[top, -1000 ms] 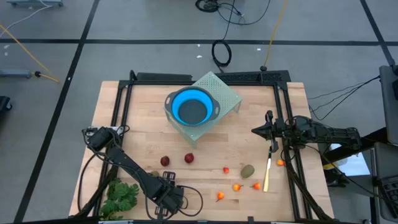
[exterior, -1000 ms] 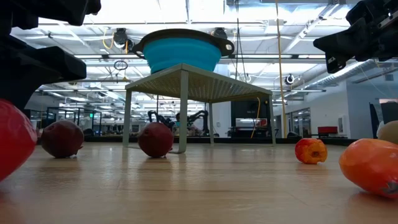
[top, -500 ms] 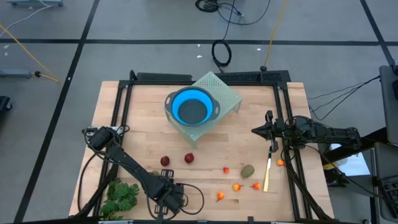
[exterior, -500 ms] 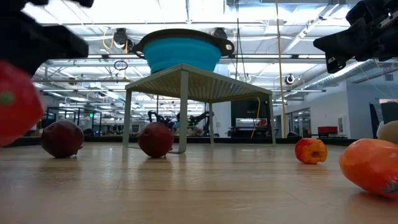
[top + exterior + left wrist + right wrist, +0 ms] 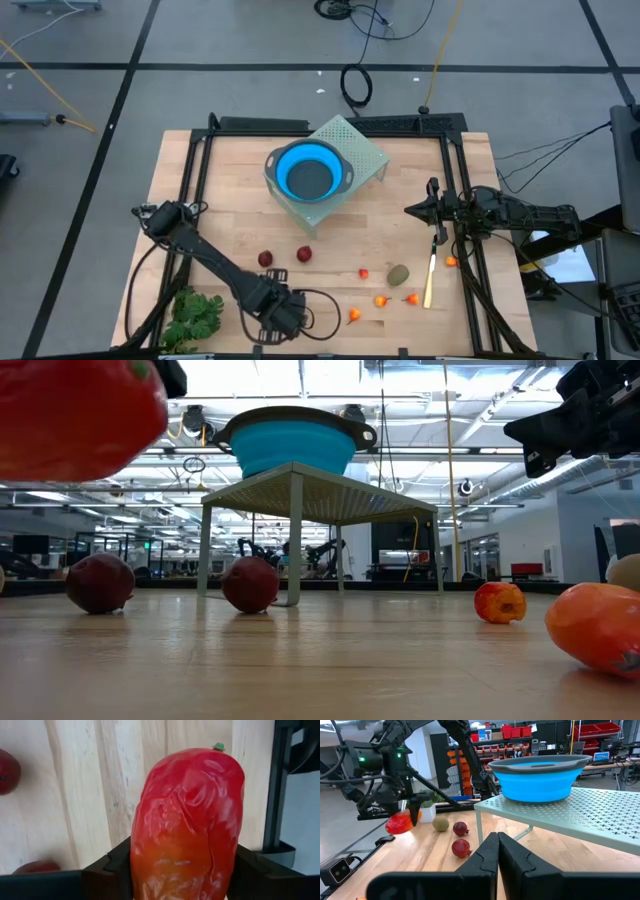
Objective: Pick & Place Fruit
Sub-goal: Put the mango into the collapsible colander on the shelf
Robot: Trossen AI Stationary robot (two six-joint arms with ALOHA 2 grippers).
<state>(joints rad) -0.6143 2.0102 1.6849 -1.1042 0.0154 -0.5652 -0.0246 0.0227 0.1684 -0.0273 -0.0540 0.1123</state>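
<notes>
While the long red-orange toy fruit (image 5: 187, 825) hangs clear of the desk: it looks lifted for carrying, I'd judge toward the blue collapsible bowl (image 5: 308, 172) on the pale green perforated stand (image 5: 358, 150);
Left claw (image 5: 283, 315): clamped on that fruit at the near desk edge, beside the leafy green bunch (image 5: 195, 315);
Left arm: stretched low and long across the wooden desk (image 5: 220, 220);
Right claw (image 5: 497, 851): fingers together, empty, waiting at the right side;
Other fruit: two dark-red balls (image 5: 265, 259) on the desk, untouched.
</notes>
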